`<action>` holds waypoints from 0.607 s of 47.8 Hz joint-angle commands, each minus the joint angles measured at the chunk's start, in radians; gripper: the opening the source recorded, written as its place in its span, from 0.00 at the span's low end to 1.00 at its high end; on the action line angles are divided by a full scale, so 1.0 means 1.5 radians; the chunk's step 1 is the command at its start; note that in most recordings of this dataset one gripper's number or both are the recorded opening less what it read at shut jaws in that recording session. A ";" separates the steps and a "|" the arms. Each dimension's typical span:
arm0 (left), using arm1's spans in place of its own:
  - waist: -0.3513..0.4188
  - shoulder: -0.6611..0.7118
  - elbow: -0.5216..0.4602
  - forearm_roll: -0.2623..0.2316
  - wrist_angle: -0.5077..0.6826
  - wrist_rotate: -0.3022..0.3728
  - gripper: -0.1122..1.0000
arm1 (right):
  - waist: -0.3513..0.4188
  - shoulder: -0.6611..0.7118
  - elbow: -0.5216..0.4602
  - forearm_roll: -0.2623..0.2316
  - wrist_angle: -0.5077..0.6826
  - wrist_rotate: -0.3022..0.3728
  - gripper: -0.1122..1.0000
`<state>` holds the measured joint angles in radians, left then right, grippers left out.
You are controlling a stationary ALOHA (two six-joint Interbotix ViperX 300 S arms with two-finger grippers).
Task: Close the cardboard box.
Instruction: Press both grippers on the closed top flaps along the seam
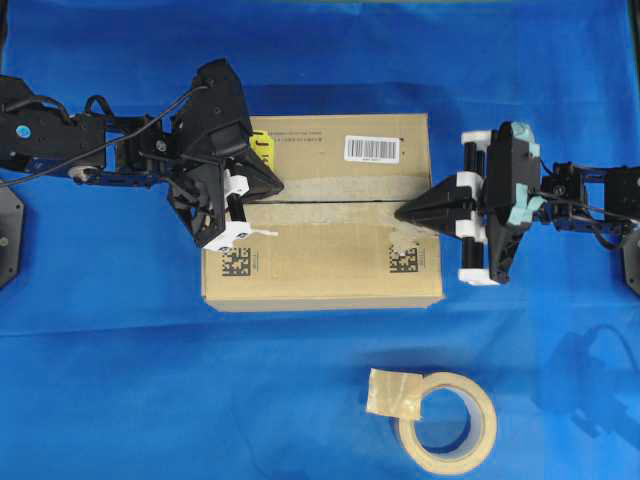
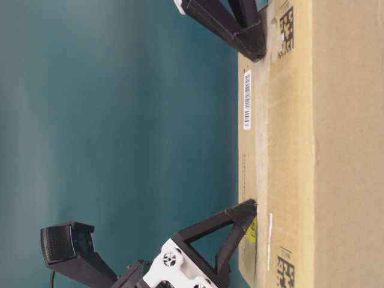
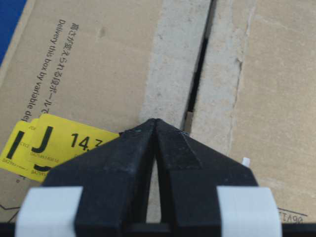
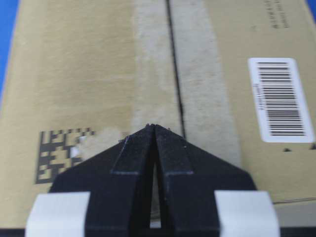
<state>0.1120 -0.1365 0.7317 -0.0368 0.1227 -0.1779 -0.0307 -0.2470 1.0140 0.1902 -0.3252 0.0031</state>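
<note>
Both grippers, left (image 1: 275, 187) and right (image 1: 403, 213), pinched empty, press the box's (image 1: 320, 265) centre seam; flaps look down, nearly finished.

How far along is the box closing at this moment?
Done: the top flaps of the large brown corrugated cardboard box lie flat, meeting along a narrow centre seam. In hand: the left gripper and right gripper, both with jaws together, point at the seam from opposite ends, holding nothing. Left: little beyond withdrawing. The beige tape roll lies unused on the blue cloth.
</note>
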 commanded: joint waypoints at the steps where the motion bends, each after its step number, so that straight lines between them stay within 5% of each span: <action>1: -0.005 -0.009 -0.001 -0.001 -0.005 0.000 0.10 | -0.012 -0.004 -0.012 -0.001 -0.007 -0.001 0.10; 29: -0.017 -0.016 0.012 -0.001 -0.040 0.002 0.10 | -0.024 -0.004 -0.007 -0.001 -0.001 -0.001 0.10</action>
<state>0.0982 -0.1381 0.7455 -0.0368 0.0920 -0.1764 -0.0614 -0.2470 1.0140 0.1902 -0.3237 0.0031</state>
